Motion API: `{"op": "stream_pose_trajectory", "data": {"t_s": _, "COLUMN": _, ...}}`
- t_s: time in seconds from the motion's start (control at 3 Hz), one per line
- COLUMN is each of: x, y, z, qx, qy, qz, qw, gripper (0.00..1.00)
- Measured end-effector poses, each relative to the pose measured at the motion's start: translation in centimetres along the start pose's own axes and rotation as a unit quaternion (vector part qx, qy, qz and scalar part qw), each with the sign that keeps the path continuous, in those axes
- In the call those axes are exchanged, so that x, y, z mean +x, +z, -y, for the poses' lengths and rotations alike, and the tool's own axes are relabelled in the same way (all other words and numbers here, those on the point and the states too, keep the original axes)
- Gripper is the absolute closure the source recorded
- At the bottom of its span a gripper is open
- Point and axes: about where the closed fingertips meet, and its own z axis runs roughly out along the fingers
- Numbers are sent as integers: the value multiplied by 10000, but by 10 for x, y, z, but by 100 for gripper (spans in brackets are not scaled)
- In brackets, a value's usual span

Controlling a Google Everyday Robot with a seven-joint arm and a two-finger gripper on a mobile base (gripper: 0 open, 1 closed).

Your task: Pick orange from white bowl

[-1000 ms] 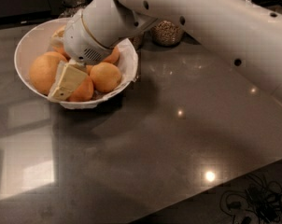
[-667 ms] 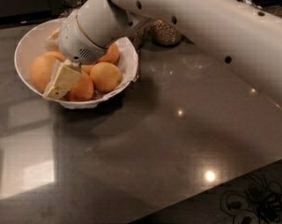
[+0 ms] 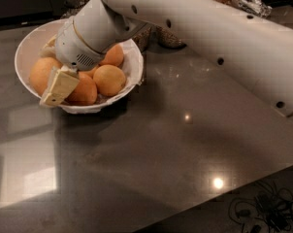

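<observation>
The white bowl (image 3: 25,42) stands at the table's back left and holds several oranges. The biggest orange (image 3: 40,72) lies at the bowl's left side. Smaller oranges lie at the front (image 3: 83,92), the right (image 3: 109,80) and the back (image 3: 113,56). My gripper (image 3: 46,75) reaches down into the bowl from the right and is open. Its near cream finger (image 3: 59,86) hangs over the bowl's front, just right of the big orange. The far finger (image 3: 48,46) shows behind that orange. The white wrist (image 3: 83,38) hides the bowl's middle.
The white arm (image 3: 209,38) crosses the back of the dark grey table (image 3: 161,154). Glass jars (image 3: 170,38) stand behind the bowl, partly hidden by the arm. Black cables (image 3: 263,212) lie past the table's front right edge.
My gripper has moved left and a little lower in the bowl, from over the middle oranges to around the big left orange. The oranges have not moved.
</observation>
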Motion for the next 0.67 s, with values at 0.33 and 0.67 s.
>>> {"op": "stream_pose_trajectory", "data": {"t_s": 0.33, "x": 0, "y": 9, "z": 0, "qx": -122, "qy": 5, "qz": 49, "qw": 9999, "gripper": 27}}
{"op": "stream_pose_trajectory", "data": {"t_s": 0.67, "x": 2, "y": 18, "z": 0, "qx": -233, "qy": 19, "qz": 149, "qw": 9996, "gripper": 32}}
